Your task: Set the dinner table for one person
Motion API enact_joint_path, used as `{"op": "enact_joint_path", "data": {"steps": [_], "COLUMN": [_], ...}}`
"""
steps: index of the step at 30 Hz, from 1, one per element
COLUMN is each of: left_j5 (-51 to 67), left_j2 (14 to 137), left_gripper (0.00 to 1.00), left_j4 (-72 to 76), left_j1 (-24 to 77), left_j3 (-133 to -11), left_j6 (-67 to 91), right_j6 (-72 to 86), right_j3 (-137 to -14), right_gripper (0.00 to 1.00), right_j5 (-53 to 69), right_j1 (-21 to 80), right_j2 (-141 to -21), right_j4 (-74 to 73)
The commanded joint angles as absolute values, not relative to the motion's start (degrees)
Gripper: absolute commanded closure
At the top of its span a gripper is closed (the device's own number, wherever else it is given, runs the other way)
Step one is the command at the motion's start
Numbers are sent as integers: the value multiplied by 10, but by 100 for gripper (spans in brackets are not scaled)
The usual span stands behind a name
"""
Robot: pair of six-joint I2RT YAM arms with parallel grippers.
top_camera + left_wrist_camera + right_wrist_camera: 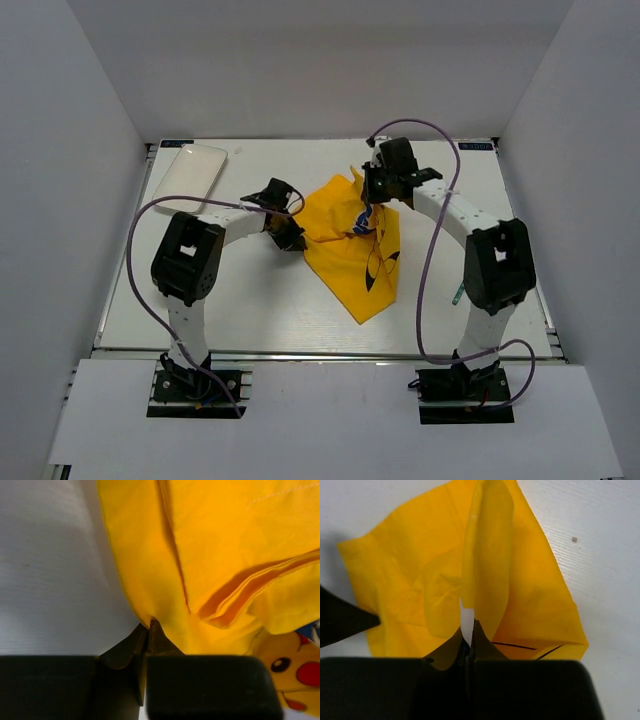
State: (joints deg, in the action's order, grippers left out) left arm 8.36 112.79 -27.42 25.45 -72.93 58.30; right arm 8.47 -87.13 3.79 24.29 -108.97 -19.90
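Note:
A yellow cartoon-print cloth point(350, 245) lies crumpled in the middle of the white dinner table point(250, 300). My left gripper point(288, 236) is shut on the cloth's left edge; in the left wrist view its jaws point(148, 626) pinch the yellow fabric point(225, 555). My right gripper point(372, 190) is shut on the cloth's far corner and holds it raised; in the right wrist view the closed tips point(469, 632) grip a fold of the cloth point(490, 560). A cartoon face shows in the left wrist view point(292, 667).
An off-white rectangular plate point(188, 172) lies at the back left of the table. A thin greenish utensil point(457, 292) lies by the right arm. Grey-white panels wall the table on three sides. A metal rail point(320, 352) runs along the front edge.

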Motion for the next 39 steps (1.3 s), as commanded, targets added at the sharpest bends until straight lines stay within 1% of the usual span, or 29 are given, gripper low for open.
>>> {"op": "enact_joint_path", "data": {"steps": [1,3,5,7,8,9,10,11,13,14,16,17,19,20,21,27,28,29,30,31,32,33,34,37,39], "left_j5": [50,52,44,28,23,14,-16,-30,-59,-84,-103,-115,-127,-139,-143,-155,-151,-150,-154,-158,-163,-163,-163,-154,-139], "left_j2": [1178,1194,1206,1214,1224,1232,1239,1247,1268,1273,1286,1286,1286,1286,1284,1258,1257,1256,1254,1251,1239,1231,1224,1165,1075], "left_gripper": [89,100,100,100,100,100,100,100,100,100,100,100,100,100,100,100,100,93,81,55,39,23,2,2,2], "left_j4": [-301,-301,-307,-313,-326,-339,-367,-383,-416,-444,-474,-480,-495,-500,-505,-497,-497,-502,-507,-514,-518,-519,-531,-555,-521], "left_j1": [260,260,260,244,244,232,232,225,220,214,201,195,190,180,171,152,152,146,146,146,146,146,154,167,173], "left_j3": [-742,-750,-766,-781,-804,-823,-844,-896,-950,-998,-1037,-1052,-1085,-1092,-1100,-1072,-1071,-1075,-1081,-1092,-1098,-1104,-1116,-1100,-987], "left_j6": [577,571,567,563,557,554,548,534,524,515,506,505,501,498,499,499,497,497,495,484,480,474,465,467,487], "right_j6": [169,194,235,270,309,331,348,391,427,445,503,521,565,578,604,619,600,597,594,587,586,581,575,561,557], "right_j3": [-818,-803,-777,-744,-727,-710,-665,-640,-590,-539,-488,-434,-382,-336,-315,-202,-187,-172,-144,-127,-110,-92,-72,-90,-112], "right_gripper": [100,100,100,100,100,100,100,100,100,100,100,100,100,100,100,100,82,70,50,31,19,11,11,11,11], "right_j5": [56,31,3,-58,-113,-139,-167,-222,-260,-291,-322,-334,-342,-351,-354,-317,-284,-271,-254,-217,-198,-179,-166,-187,-205], "right_j1": [233,228,223,221,217,214,211,207,201,200,193,191,186,185,185,189,191,191,191,193,195,196,196,195,195], "right_j2": [-1002,-986,-962,-941,-931,-909,-897,-883,-839,-822,-774,-757,-705,-688,-656,-564,-552,-540,-510,-496,-476,-444,-432,-417,-441], "right_j4": [-77,-59,-47,-40,-41,-41,-40,-40,-40,-42,-56,-55,-50,-51,-53,-17,13,41,58,76,116,139,145,106,49]}}
